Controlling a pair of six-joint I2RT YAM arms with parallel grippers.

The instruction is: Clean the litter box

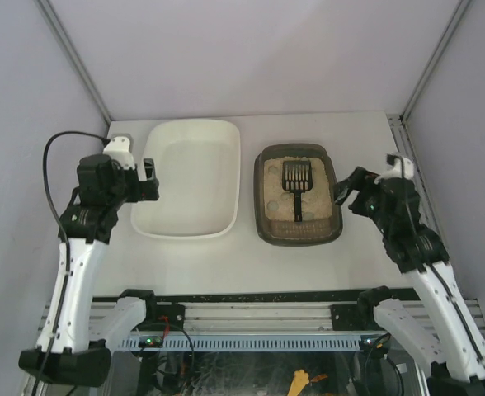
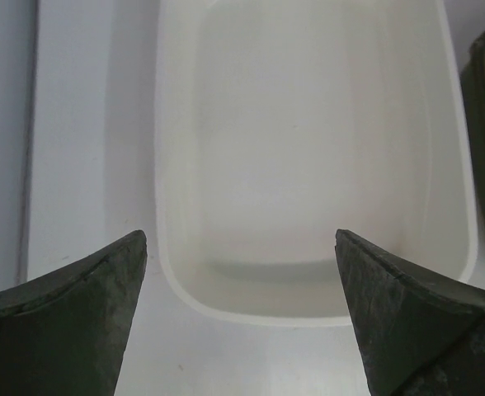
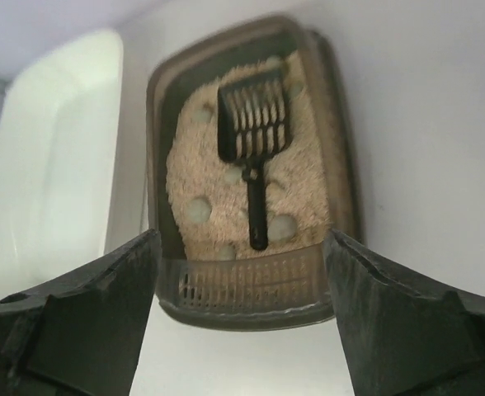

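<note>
The litter box (image 1: 263, 224) is a dark grey-brown tray of beige litter right of centre. A black slotted scoop (image 1: 296, 186) lies on the litter, handle toward me. In the right wrist view the litter box (image 3: 251, 301) shows several pale round clumps (image 3: 197, 209) around the scoop (image 3: 257, 165). My right gripper (image 1: 346, 191) hovers open just right of the box, and in its own view the right gripper (image 3: 241, 239) has nothing between its fingers. My left gripper (image 1: 150, 181) is open at the white tub's left edge; in the left wrist view it (image 2: 241, 239) is also empty.
A larger white rectangular tub (image 1: 189, 177) stands left of the litter box, a narrow gap between them. The tub (image 2: 164, 247) looks empty inside. Grey walls close the table at the back and sides. A metal rail (image 1: 251, 318) runs along the near edge.
</note>
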